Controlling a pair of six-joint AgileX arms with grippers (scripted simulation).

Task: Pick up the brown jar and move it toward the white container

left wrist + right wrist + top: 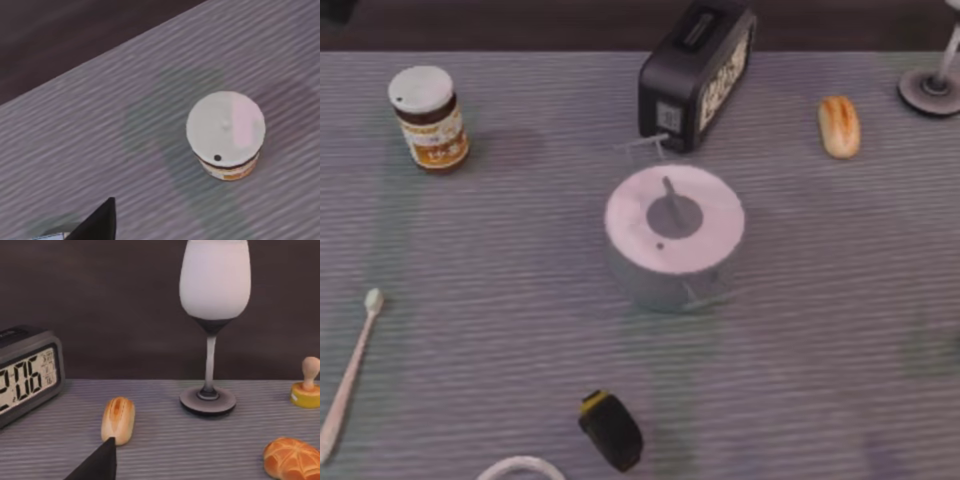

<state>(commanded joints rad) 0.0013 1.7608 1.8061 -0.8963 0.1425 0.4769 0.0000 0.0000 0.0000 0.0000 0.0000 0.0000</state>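
Note:
The brown jar [428, 118], with a white lid and an orange label, stands upright at the far left of the table. The left wrist view looks down on the jar [226, 132] from above. One dark finger [102, 222] of my left gripper shows there, well apart from the jar, with nothing held. The white container [673, 232], a grey pot with a white lid and a grey knob, sits at the table's middle. My right gripper shows one dark finger [100, 462] near a bread roll [118, 420], holding nothing. Only the tip of my left gripper appears in the top view.
A black clock [698, 72] stands just behind the pot. A bread roll [839, 126] and a wine glass [932, 85] are at the far right. A toothbrush [350, 370] lies at the near left, and a black-and-yellow tape measure [610, 430] at the near middle. A stamp [307, 385] and a bun [292, 457] show in the right wrist view.

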